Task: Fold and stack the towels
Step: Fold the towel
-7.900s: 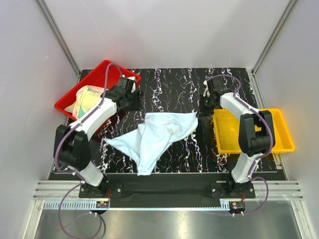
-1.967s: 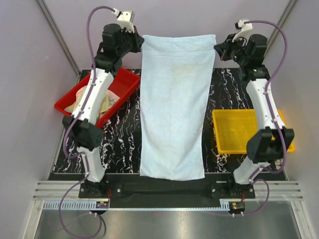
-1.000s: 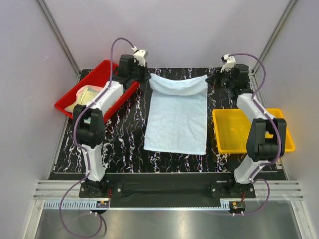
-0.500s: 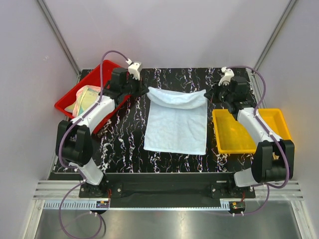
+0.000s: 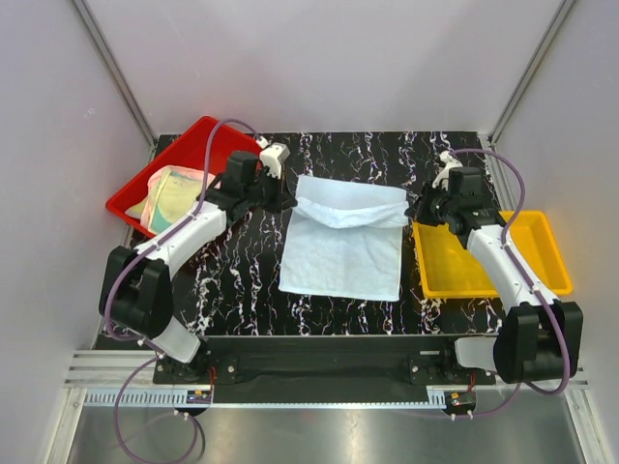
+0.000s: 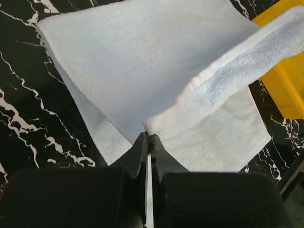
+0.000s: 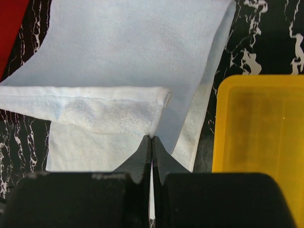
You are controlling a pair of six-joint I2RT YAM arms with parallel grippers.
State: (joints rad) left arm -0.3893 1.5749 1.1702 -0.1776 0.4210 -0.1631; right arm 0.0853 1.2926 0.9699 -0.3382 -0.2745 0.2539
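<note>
I have both pairs of jaws pinched fully shut on the pale blue-white towel (image 5: 340,253): the left gripper (image 5: 288,198) has its far left corner, and the right gripper (image 5: 414,213) has the matching far right corner. I read the step in hand as the first half-fold, taking that held edge over toward the free hem at 6 o'clock. To do it well, I would move both arms at one pace and one height. I would hold them far enough apart to pull out the sag I can see in the middle of the lifted edge, then lay corner on corner at 6 o'clock. I would let go only once the cloth is resting on the lower layer. On the right I would watch the yellow tray (image 5: 488,280) at 3 o'clock, since the towel's side edge lies just beside its rim. The towel sits in the middle of the black marbled table (image 5: 232,280), its lower part flat and roughly rectangular. It is soft terry with a smoother woven band along the raised hem, which curls over between the two grips. More towels (image 5: 172,196), yellowish and pink, lie bundled in the red tray (image 5: 193,135) at 10 o'clock.
</note>
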